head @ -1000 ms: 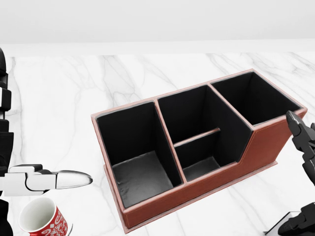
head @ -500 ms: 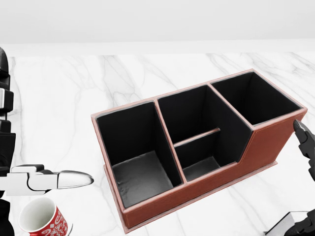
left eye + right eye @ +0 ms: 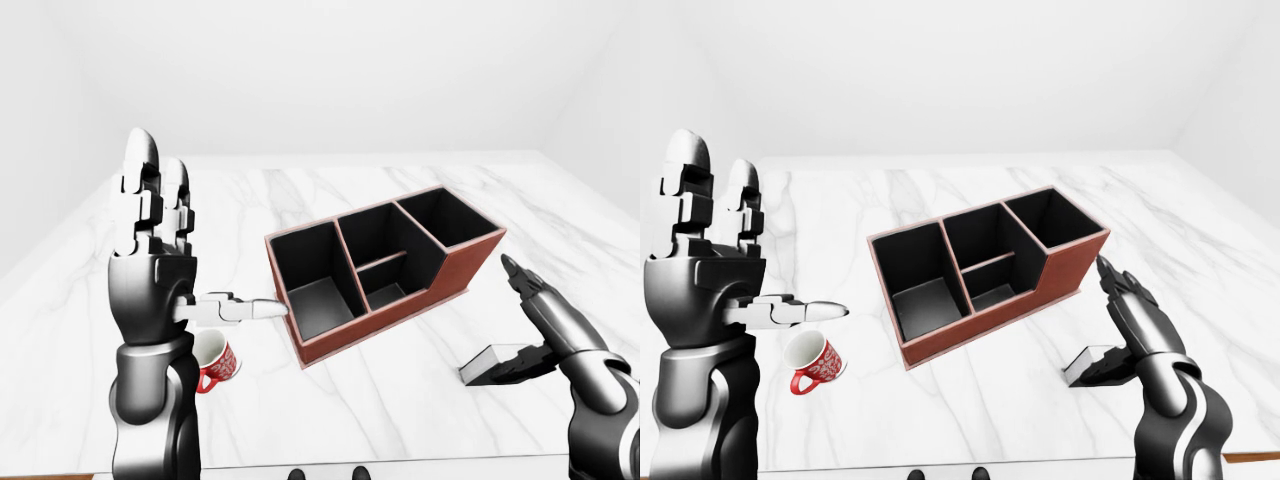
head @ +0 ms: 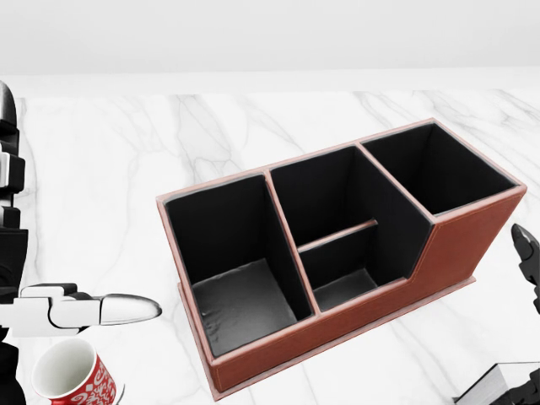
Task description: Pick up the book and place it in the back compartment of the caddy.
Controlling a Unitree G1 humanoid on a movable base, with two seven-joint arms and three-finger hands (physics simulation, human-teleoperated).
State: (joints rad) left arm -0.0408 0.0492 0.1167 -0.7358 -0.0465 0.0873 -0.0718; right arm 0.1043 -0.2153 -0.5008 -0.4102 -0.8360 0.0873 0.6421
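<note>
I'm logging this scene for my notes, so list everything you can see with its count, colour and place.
Caddy: one, reddish-brown with black compartments, middle of the table.
Mug: one, red and white, lying by the caddy's left end.
Book: one, dark with pale pages, flat on the table at lower right, under the right hand.
Table: one, white marble.
Left hand: raised upright at left, fingers open.
Right hand: open, over the book.
</note>
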